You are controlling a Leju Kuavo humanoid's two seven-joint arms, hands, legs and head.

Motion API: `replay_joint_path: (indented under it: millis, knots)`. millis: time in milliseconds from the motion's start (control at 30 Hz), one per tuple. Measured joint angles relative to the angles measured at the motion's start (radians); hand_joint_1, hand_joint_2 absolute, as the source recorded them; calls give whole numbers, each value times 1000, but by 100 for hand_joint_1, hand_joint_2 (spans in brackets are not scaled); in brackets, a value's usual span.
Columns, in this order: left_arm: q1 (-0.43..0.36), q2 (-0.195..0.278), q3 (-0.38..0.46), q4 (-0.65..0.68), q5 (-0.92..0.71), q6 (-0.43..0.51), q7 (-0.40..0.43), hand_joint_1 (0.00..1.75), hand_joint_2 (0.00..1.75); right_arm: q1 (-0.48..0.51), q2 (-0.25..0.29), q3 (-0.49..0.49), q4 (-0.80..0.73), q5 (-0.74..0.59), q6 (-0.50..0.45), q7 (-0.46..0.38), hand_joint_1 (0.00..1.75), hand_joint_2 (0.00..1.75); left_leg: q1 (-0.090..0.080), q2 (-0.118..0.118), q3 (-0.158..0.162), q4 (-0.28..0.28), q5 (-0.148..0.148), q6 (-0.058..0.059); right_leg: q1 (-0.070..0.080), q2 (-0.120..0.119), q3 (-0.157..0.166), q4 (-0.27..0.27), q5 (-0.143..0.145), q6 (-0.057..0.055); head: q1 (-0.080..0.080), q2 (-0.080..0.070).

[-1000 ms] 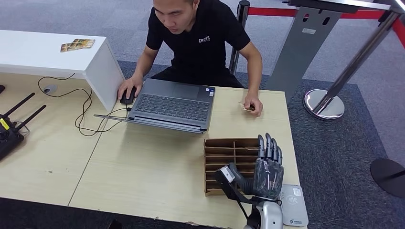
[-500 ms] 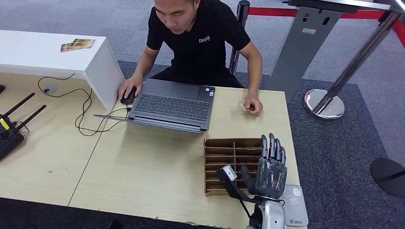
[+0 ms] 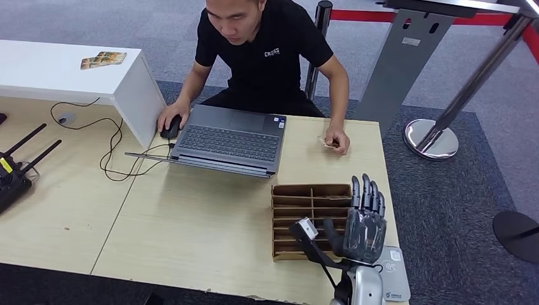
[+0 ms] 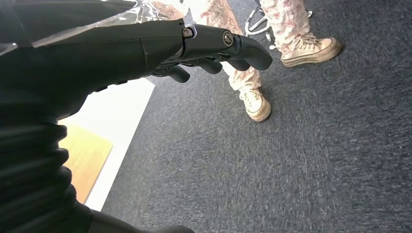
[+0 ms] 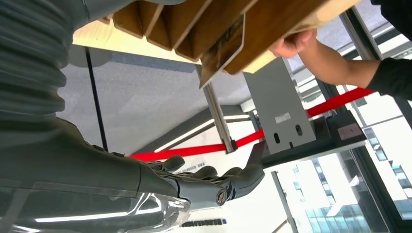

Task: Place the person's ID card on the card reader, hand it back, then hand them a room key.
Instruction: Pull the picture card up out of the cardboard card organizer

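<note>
My right hand is raised with its fingers straight and apart, empty, above the table's near right corner. Just beneath it lies the white card reader; the brown cardboard slot box is to its left. Across the table a person pinches a small card in the hand resting on the table. In the right wrist view my right hand holds nothing, with the slot box and the person's hand beyond it. My left hand hangs empty over the carpet, fingers loosely extended.
An open laptop and a mouse sit before the person. A white shelf with cards stands at the left, with cables and an antenna device. Barrier posts stand on the right. Another person's shoes are on the carpet.
My right hand has drifted a little to the right and risen slightly, its thumb swinging inward. The person and the things on the table have stayed put.
</note>
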Motion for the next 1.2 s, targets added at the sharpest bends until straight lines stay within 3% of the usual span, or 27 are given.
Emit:
replay_joint_path:
  millis: [567, 1200]
  knots:
    - [1, 3, -3, -8, 0, 0, 3, 0, 175, -4, -28, 19, -83, 44, 0, 77, 0, 175, 0, 0, 0, 0, 0, 0, 0, 0, 0, 0, 0, 0, 0, 0]
    - [2, 3, -4, -12, -8, 0, -6, 0, 175, -49, -89, 111, -61, 61, 1, 204, 0, 175, 0, 0, 0, 0, 0, 0, 0, 0, 0, 0, 0, 0, 0, 0]
